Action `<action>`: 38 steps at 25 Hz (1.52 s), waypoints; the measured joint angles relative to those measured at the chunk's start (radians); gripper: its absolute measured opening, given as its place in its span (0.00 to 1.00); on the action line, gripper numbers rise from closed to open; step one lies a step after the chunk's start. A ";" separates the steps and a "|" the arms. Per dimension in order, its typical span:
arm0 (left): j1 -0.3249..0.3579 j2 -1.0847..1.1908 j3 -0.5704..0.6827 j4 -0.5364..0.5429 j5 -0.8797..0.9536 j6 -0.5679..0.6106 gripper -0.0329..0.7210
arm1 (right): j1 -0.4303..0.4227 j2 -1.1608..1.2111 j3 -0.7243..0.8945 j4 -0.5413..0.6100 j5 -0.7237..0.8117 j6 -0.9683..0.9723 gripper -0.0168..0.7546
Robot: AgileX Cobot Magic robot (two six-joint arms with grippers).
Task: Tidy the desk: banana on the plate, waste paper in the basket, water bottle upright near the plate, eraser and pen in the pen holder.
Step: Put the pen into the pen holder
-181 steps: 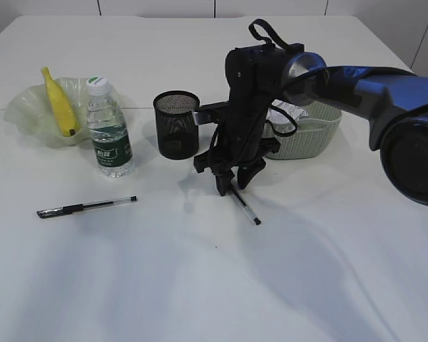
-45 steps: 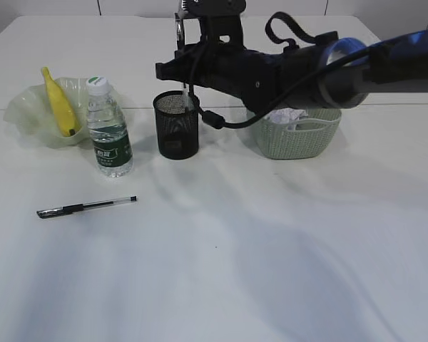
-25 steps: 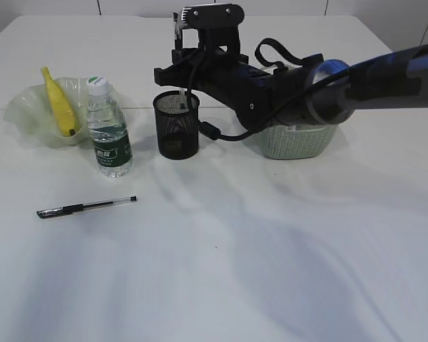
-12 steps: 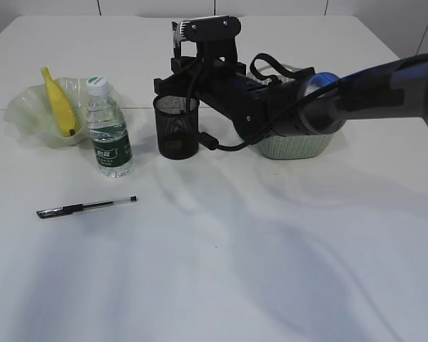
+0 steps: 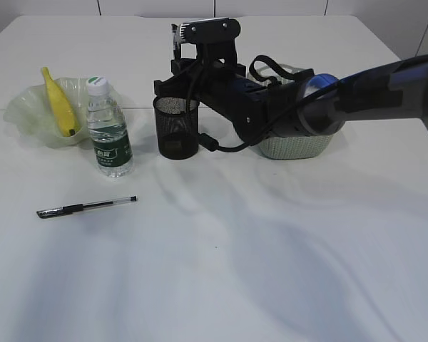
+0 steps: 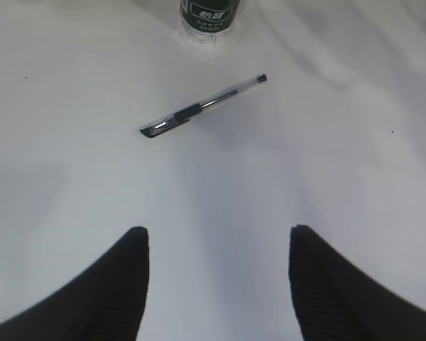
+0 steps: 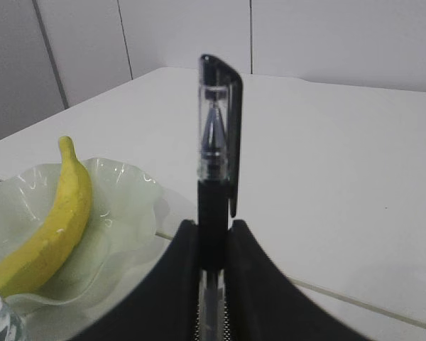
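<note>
My right gripper (image 5: 177, 84) is shut on a black-capped pen (image 7: 216, 163), held upright over the black mesh pen holder (image 5: 177, 135); the mesh rim shows just below the jaws (image 7: 213, 238). A second pen (image 5: 85, 206) lies on the desk (image 5: 221, 271), also in the left wrist view (image 6: 202, 106). My left gripper (image 6: 216, 241) is open and empty above the desk, short of that pen. The banana (image 5: 58, 103) lies in the plate (image 5: 21, 110). The water bottle (image 5: 109, 135) stands upright beside the plate. The waste paper and eraser are hidden.
The sage-green basket (image 5: 294, 146) stands right of the pen holder, mostly behind my right arm. The banana (image 7: 46, 234) and plate (image 7: 124, 206) lie left of the right jaws. The bottle's base (image 6: 208, 18) is just beyond the second pen.
My right gripper has carried the pen from the desk up over the pen holder and has sunk a little toward its rim. The second pen, bottle and banana have not moved.
</note>
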 joint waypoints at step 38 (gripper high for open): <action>0.000 0.000 0.000 0.000 -0.004 0.000 0.63 | 0.000 -0.394 0.000 -0.019 0.844 -0.004 0.32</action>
